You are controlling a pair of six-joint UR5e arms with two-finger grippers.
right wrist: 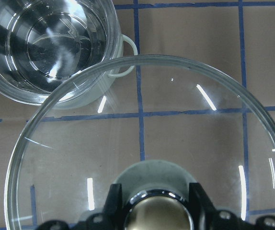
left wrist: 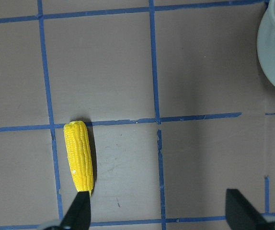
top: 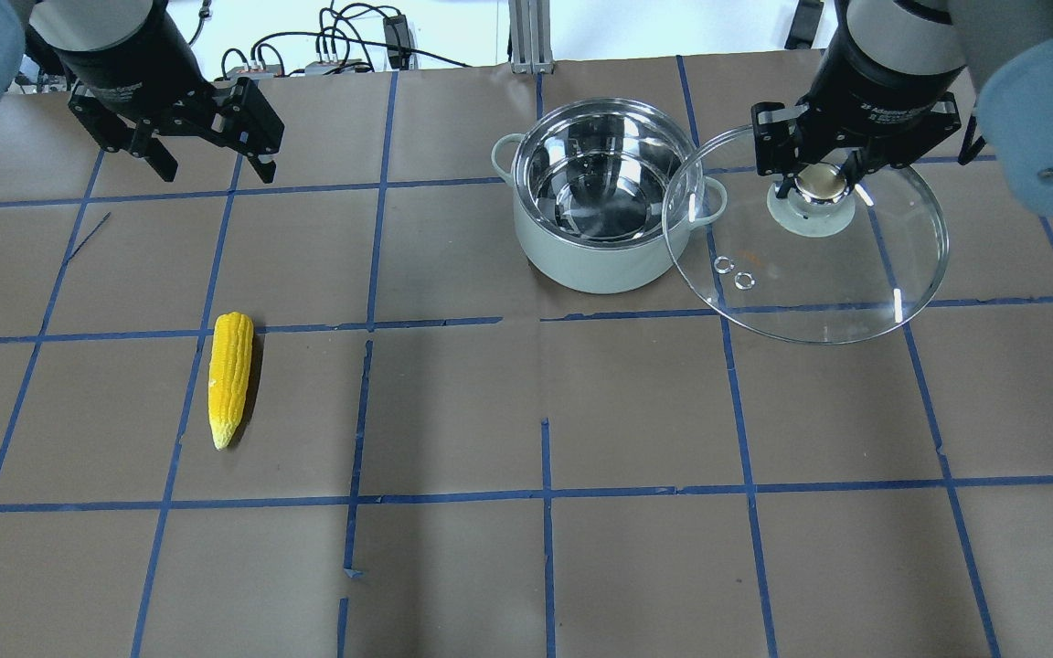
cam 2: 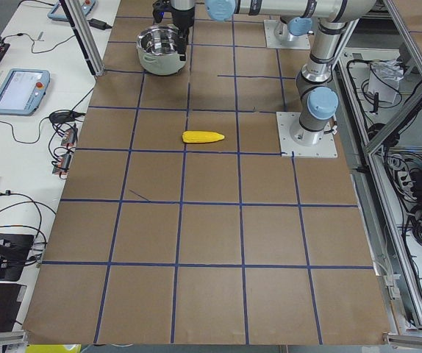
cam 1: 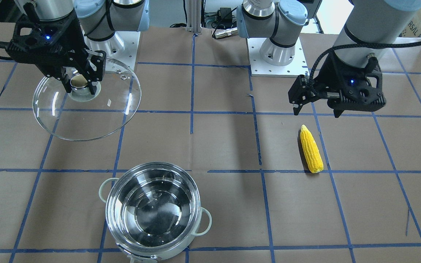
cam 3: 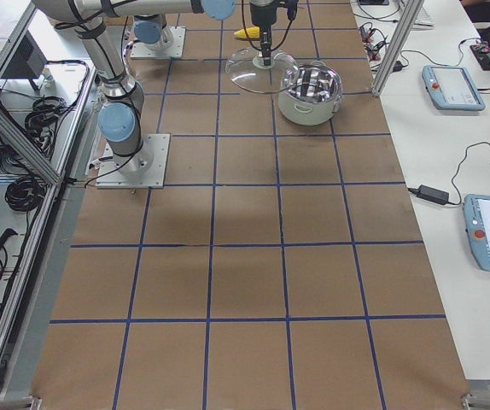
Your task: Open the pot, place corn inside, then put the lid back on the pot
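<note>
The pot (top: 581, 260) stands open and empty at the far middle of the table, also in the front view (cam 1: 152, 215) and right wrist view (right wrist: 46, 43). My right gripper (top: 819, 178) is shut on the knob of the glass lid (top: 819, 274) and holds it in the air just right of the pot, its rim overlapping the pot's edge in the overhead view; the lid also shows in the front view (cam 1: 93, 113). The corn (top: 228, 375) lies flat on the left side of the table. My left gripper (top: 216, 174) is open and empty, above the table beyond the corn (left wrist: 79, 160).
The table is covered in brown paper with a blue tape grid. The two arm bases stand on white plates (cam 1: 276, 62) at the robot's side. Tablets (cam 3: 454, 85) and cables lie on the white strip beyond the table's far edge.
</note>
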